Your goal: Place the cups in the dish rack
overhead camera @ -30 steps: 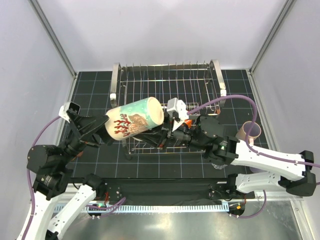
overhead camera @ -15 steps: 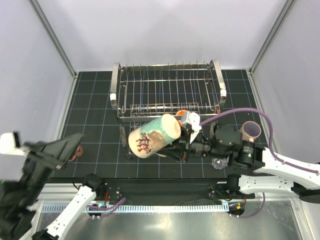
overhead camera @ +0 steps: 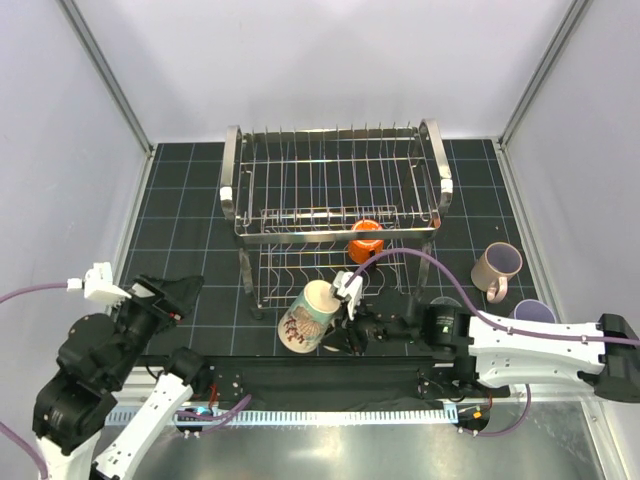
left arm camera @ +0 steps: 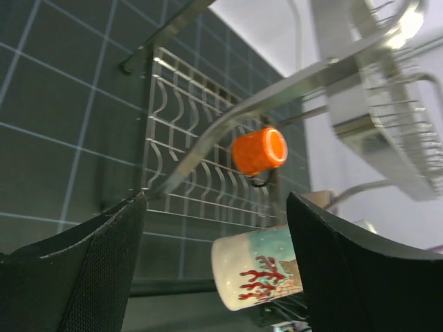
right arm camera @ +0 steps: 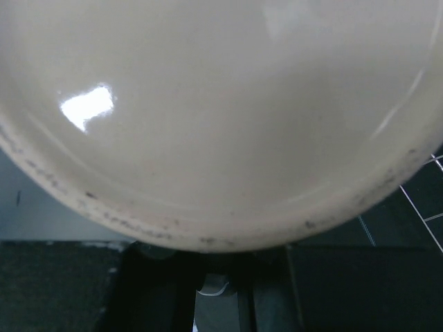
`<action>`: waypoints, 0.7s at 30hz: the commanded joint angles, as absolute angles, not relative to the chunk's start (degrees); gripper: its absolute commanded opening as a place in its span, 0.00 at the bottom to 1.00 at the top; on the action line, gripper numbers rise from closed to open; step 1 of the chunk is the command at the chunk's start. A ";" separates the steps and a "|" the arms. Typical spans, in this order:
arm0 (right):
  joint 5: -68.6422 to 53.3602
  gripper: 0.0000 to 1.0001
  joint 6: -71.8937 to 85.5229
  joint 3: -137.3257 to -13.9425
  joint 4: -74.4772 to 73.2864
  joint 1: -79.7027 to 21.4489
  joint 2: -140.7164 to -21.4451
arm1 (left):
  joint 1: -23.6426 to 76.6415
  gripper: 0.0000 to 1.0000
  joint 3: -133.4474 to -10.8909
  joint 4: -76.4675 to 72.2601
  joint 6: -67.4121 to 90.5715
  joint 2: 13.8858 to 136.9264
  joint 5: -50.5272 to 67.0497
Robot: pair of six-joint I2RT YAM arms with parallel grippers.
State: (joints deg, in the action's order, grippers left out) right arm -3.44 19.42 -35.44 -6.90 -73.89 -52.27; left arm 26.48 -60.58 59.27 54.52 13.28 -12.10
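The cream mug (overhead camera: 308, 317) with red coral print hangs tilted, base up and to the right, over the mat in front of the dish rack (overhead camera: 330, 190). My right gripper (overhead camera: 340, 308) is shut on its handle. The mug's pale underside (right arm camera: 221, 117) fills the right wrist view and hides the fingers. A small orange cup (overhead camera: 367, 238) lies in the rack's lower tier. My left gripper (overhead camera: 178, 293) is open and empty at the near left, well away from the mug. In the left wrist view the mug (left arm camera: 259, 275) and the orange cup (left arm camera: 257, 151) show between its fingers (left arm camera: 90, 270).
A beige-pink mug (overhead camera: 497, 267) stands on the mat right of the rack, and a lavender tumbler (overhead camera: 528, 312) sits nearer the front right. The right arm's purple cable (overhead camera: 400, 255) loops over the rack's front. White walls close in both sides.
The left gripper has let go of the mug's rim and pulled back to the near left. The right gripper has carried the mug from over the rack toward the near edge and lower.
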 commanded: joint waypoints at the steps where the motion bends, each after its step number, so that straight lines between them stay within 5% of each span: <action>1: 2.61 0.04 21.44 -36.05 11.85 -73.92 -51.59 | 26.63 0.80 -59.07 58.28 50.98 13.80 -16.34; 21: 21.95 0.04 17.14 -30.15 24.70 -68.30 -59.41 | 26.72 0.82 -50.63 54.93 46.32 11.96 -21.01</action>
State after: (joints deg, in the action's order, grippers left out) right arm 15.03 19.11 -29.89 11.79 -69.14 -60.66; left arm 26.52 -50.59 56.49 46.54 13.67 -20.18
